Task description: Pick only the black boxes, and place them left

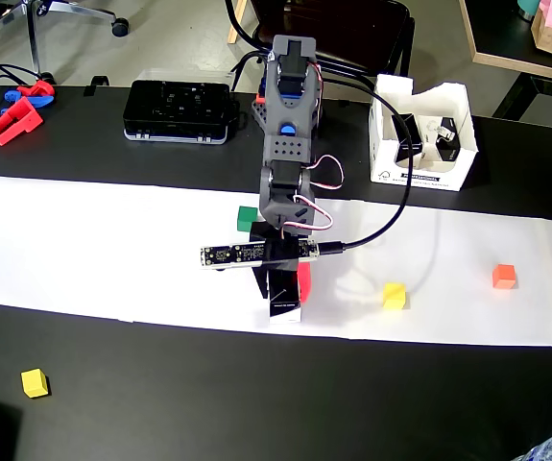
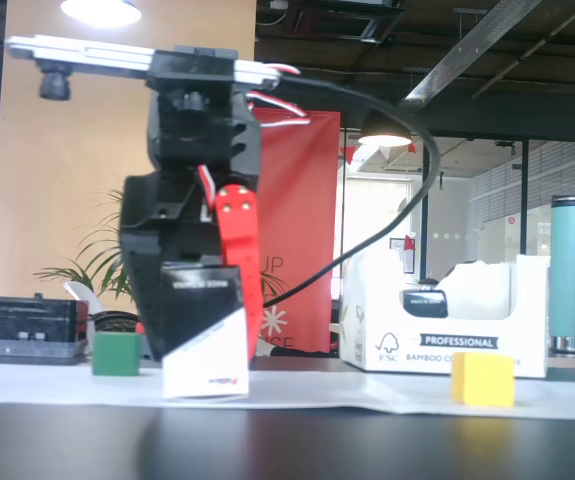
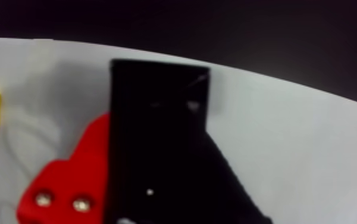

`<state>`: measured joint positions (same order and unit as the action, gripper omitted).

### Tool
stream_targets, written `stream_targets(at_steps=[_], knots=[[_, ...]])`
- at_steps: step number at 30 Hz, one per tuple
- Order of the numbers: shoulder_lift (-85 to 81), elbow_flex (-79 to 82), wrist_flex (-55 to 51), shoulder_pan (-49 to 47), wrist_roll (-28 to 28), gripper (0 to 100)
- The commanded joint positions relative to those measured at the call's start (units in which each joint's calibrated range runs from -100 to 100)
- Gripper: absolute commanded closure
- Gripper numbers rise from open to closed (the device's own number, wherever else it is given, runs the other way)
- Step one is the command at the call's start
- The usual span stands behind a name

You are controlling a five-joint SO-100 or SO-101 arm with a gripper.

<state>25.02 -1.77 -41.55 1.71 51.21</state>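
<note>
The white paper strip (image 1: pixel 112 240) crosses the dark table under the jaws. Behind them, to the right in the fixed view, stands an open white carton (image 2: pixel 447 320) printed "PROFESSIONAL" and "BAMBOO" beside an FSC mark. The gripper (image 2: pixel 207 330) has its jaws pinching one black box (image 2: pixel 205 340) — red finger on one side, black on the other — with the box's base on the paper; its small print is unreadable. A green cube (image 2: pixel 117 354) sits just left of the jaws and a yellow cube (image 2: pixel 483 378) well to the right.

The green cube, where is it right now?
In the overhead view the green cube sits on the white paper, just left of the arm and behind the black box under the gripper.
</note>
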Motion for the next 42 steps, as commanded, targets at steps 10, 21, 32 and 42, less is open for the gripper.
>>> stream_targets(at_steps=[10, 21, 32, 42], knots=[[-36.20, -6.48, -41.28, -9.29, -4.47, 87], [-54.30, -5.86, -45.49, -37.87, -21.16, 87], [-56.51, -5.86, -53.99, -69.83, -34.68, 87], [-44.89, -6.57, -57.25, -84.73, -42.05, 87]])
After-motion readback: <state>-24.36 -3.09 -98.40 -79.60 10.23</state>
